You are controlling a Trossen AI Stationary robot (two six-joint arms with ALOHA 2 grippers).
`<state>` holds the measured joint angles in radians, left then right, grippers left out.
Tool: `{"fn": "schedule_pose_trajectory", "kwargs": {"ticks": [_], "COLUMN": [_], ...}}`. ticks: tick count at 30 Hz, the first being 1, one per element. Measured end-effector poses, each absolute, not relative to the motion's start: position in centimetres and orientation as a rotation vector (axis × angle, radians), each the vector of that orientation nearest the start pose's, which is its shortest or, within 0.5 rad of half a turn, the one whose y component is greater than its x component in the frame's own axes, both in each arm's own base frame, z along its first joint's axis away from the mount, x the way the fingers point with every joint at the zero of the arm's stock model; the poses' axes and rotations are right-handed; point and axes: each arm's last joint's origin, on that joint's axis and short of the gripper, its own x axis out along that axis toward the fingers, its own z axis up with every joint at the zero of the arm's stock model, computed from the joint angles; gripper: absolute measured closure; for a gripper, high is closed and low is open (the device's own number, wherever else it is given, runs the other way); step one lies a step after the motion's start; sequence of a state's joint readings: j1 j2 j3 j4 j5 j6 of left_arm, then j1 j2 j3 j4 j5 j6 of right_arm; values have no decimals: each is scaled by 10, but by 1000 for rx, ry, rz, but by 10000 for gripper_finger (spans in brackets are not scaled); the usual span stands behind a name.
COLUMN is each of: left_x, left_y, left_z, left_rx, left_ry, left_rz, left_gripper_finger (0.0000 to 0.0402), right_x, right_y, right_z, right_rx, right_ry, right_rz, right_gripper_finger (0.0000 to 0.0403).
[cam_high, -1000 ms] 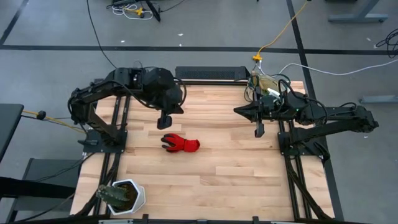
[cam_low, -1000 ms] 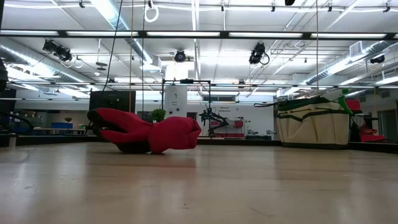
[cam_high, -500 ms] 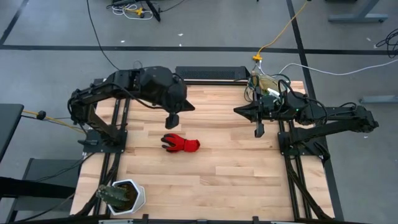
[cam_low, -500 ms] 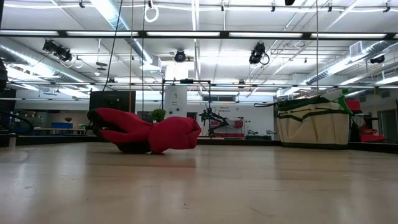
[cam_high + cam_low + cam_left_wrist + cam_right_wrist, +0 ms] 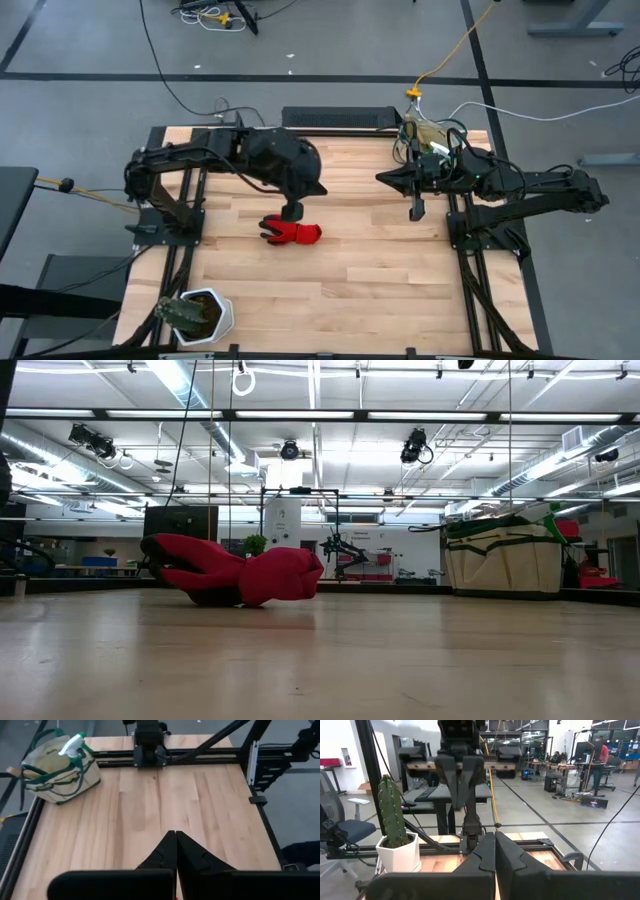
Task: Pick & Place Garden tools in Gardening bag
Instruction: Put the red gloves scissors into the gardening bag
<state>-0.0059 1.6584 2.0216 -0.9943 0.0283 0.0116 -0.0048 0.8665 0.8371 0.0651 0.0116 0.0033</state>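
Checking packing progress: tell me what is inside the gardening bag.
The gardening bag holds a translucent green watering vessel poking out on top, with a wooden handle along one side. Anything deeper is hidden by the canvas walls.

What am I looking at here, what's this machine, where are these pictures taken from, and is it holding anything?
This is a table robot with two dark arms, each ending in a two-finger gripper. One picture looks straight down on the wooden table, one looks level across it, and two come from cameras on the arms' wrists. The left gripper hangs well above a red glove lying mid-table, fingers shut, holding nothing. The right gripper waits near the right edge, also shut and empty. A beige gardening bag with green trim stands in a far corner with a green watering vessel poking out. A white pot with a cactus sits in the near left corner.
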Motion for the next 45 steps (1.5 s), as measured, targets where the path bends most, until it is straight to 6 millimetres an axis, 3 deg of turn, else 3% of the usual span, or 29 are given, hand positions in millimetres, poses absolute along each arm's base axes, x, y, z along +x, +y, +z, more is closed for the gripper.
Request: {"fn": "schedule_pose_trajectory", "kwargs": {"ticks": [7, 22, 27, 30, 34, 45], "left_x": [342, 338, 341, 342, 332, 298], "left_y": [-2, -1, 0, 2, 5, 9], "left_z": [441, 435, 420, 421, 424, 393], "left_rx": [30, 71, 46, 41, 34, -17], "left_ry": [664, 735, 772, 743, 699, 670], "left_rz": [-42, -21, -44, -48, -28, 0], "left_gripper_finger": [401, 401, 401, 401, 401, 401], "right_x": [192, 192, 192, 192, 192, 192], "right_y": [-1, -1, -1, -1, -1, -1], "right_z": [361, 361, 361, 361, 361, 359], "right_rx": [3, 0, -1, -1, -1, -2], "right_ry": [-35, -34, -34, -34, -32, -13], "right_rz": [-16, -16, -16, -16, -16, -16], "right_gripper_finger": [403, 403, 403, 403, 403, 403]}}
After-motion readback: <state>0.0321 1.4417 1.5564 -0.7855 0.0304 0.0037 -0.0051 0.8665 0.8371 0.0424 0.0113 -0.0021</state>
